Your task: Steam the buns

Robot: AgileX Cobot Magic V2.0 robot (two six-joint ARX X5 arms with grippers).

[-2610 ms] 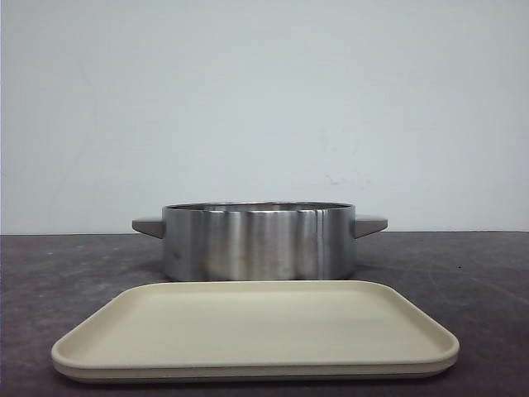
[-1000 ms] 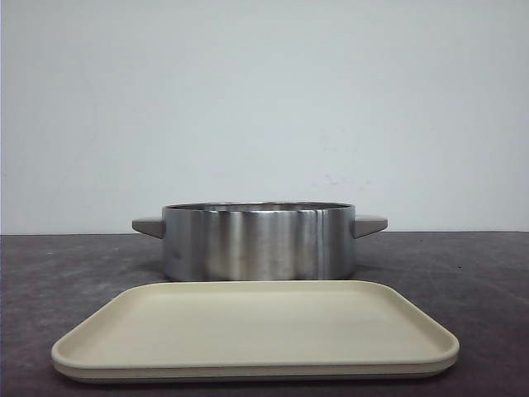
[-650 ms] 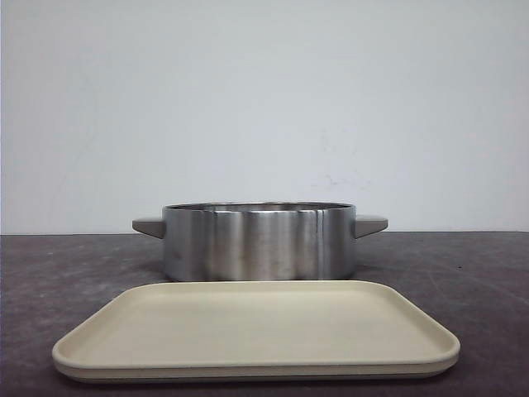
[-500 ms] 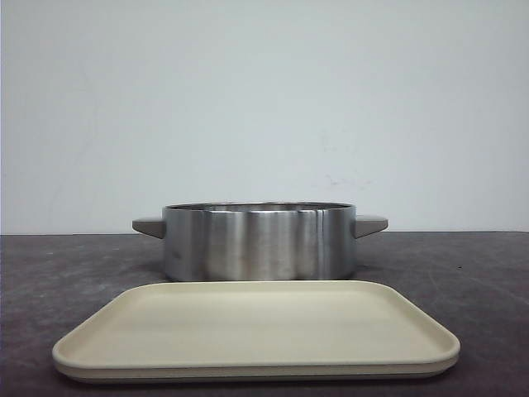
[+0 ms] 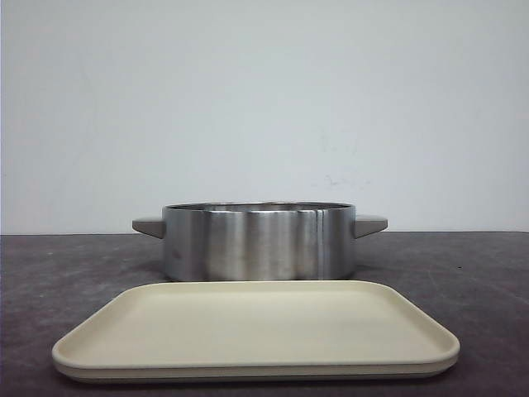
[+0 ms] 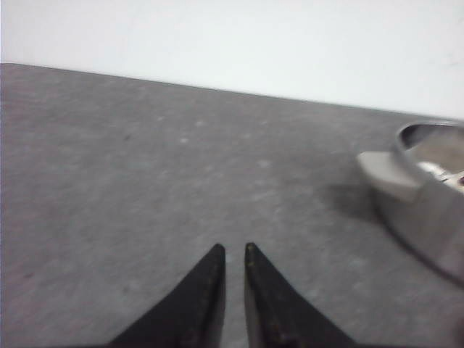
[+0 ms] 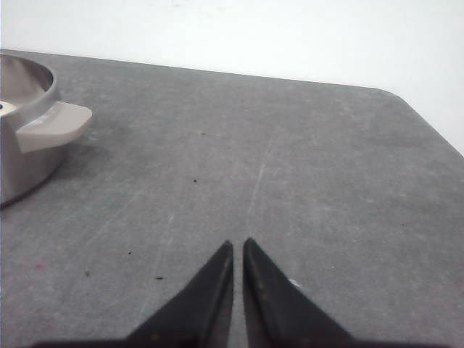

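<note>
No bun shows in any view; the inside of the steel pot is hidden from the front. The cream tray in front of it is bare. My left gripper is shut and empty over bare table, with the pot and its grey handle off to one side. My right gripper is shut and empty over bare table, with the pot and its other handle off to the other side. Neither gripper shows in the front view.
The dark grey table ends at a white wall behind the pot. The table's rounded corner shows in the right wrist view.
</note>
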